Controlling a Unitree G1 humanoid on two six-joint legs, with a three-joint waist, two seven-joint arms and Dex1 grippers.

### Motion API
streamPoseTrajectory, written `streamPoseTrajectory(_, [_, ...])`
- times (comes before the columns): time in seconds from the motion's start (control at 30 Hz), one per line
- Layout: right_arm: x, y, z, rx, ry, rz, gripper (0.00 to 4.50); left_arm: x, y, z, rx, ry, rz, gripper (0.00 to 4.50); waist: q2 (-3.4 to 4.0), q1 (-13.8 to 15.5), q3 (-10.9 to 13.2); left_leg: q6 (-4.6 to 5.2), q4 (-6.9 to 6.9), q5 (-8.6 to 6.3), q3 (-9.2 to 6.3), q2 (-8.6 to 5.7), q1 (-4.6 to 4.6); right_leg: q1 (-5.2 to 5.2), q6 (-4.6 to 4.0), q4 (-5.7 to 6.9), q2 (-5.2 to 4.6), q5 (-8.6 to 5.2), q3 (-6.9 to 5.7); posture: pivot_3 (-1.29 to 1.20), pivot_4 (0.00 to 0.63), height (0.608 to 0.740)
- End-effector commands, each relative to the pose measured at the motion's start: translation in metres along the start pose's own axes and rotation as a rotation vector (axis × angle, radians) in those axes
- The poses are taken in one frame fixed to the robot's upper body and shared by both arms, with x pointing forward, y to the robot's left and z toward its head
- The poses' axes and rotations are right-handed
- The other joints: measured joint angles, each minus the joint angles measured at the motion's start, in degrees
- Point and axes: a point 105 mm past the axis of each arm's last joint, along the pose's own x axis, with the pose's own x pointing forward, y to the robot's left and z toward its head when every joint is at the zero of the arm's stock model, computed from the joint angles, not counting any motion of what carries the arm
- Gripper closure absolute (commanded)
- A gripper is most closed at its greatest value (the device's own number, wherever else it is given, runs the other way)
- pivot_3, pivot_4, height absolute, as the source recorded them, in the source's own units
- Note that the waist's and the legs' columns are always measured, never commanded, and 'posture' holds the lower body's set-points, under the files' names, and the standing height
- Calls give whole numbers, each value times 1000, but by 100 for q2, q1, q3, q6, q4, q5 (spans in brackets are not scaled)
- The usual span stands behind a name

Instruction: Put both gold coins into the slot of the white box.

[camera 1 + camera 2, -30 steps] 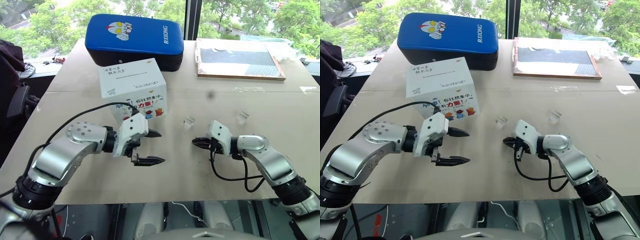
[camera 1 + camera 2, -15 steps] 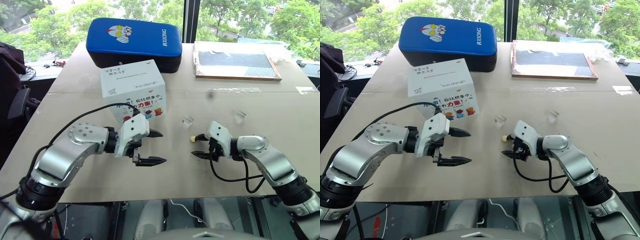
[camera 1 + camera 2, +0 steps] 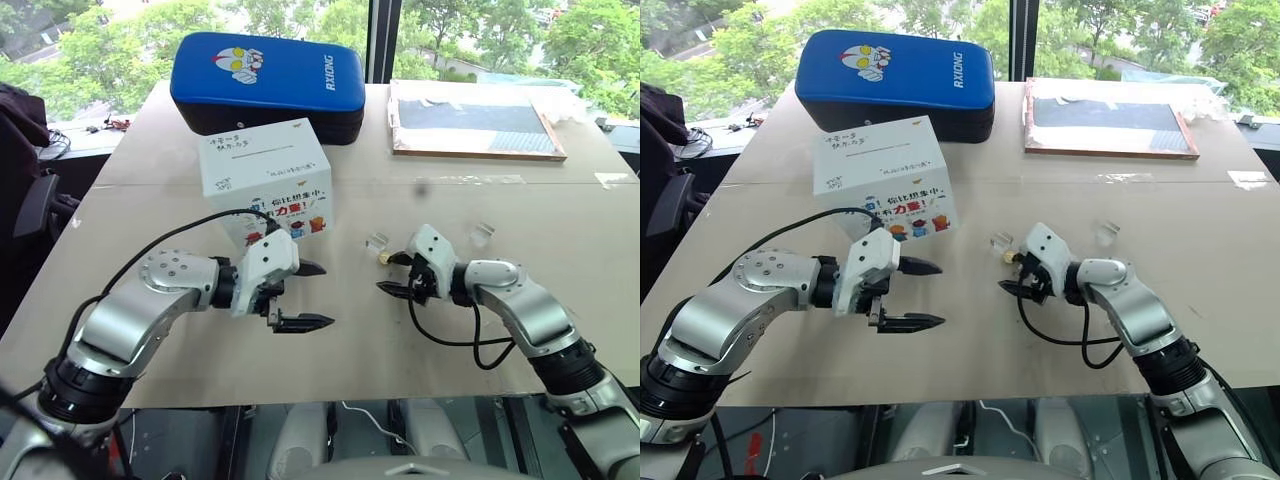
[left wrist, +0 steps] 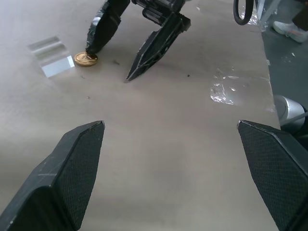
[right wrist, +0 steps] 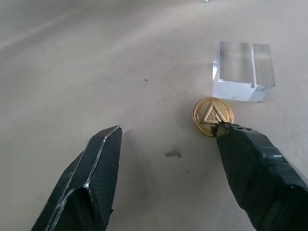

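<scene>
The gold coin (image 5: pixel 213 116) lies flat on the bench (image 3: pixel 350 340) beside a clear holder (image 5: pixel 244 71), one spread right finger (image 5: pixel 255 159) touching it (thin, rigid, slippery); pinch its rim. Left fingers (image 4: pixel 72 168) gape empty.

Both arms are built of rounded silver-grey metal segments joined by black ribbed collars. The left arm's (image 3: pixel 140 315) segment behind the wrist carries a cluster of small dark screw holes on its domed face. Each wrist ends in a white, boxy housing, and from it spring two black, tapering, pointed fingers. The left gripper (image 3: pixel 305 295) has fingers (image 4: pixel 72 173) with a fine cross-hatched texture on their flat inner faces. The right gripper (image 3: pixel 392 274) has fingers (image 5: pixel 96 183) that look glossy and sharply bevelled. A thin black cable arcs behind each gripper, looping from the white housing back toward the forearm.
</scene>
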Motion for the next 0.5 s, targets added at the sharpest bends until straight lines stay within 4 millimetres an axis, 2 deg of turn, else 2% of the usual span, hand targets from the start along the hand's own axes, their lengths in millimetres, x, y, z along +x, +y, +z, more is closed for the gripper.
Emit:
streamPoseTrajectory(0.03, [-14,3,22,-64,-68,53,1135,-8,2,12,23,-50,28,0,3,-3,3,0,-2,0,0,0,0,-1,0,-1,0,0,-1,0,150,740])
streamPoseTrajectory(0.17, [-24,12,28,-86,-63,160,1135,-14,7,15,20,-57,48,0,5,-13,4,0,-14,0,-2,1,1,-3,5,-4,1,2,-4,0,150,740])
streamPoseTrajectory(0.27, [-18,-6,34,-79,-91,45,1135,-16,9,15,17,-54,54,0,6,-29,5,0,-22,0,-2,1,4,-2,7,-9,2,3,-3,0,150,740])
streamPoseTrajectory(0.33, [-10,-15,30,-73,-78,-17,1135,-17,10,15,17,-52,56,0,6,-24,5,0,-24,0,1,1,4,-4,6,-9,3,3,0,0,150,740])
streamPoseTrajectory(0.5, [4,-19,20,-40,-54,-54,1135,-18,11,15,14,-52,57,0,8,1,6,-1,-30,0,0,-2,1,-5,8,-13,1,4,-3,0,150,740])
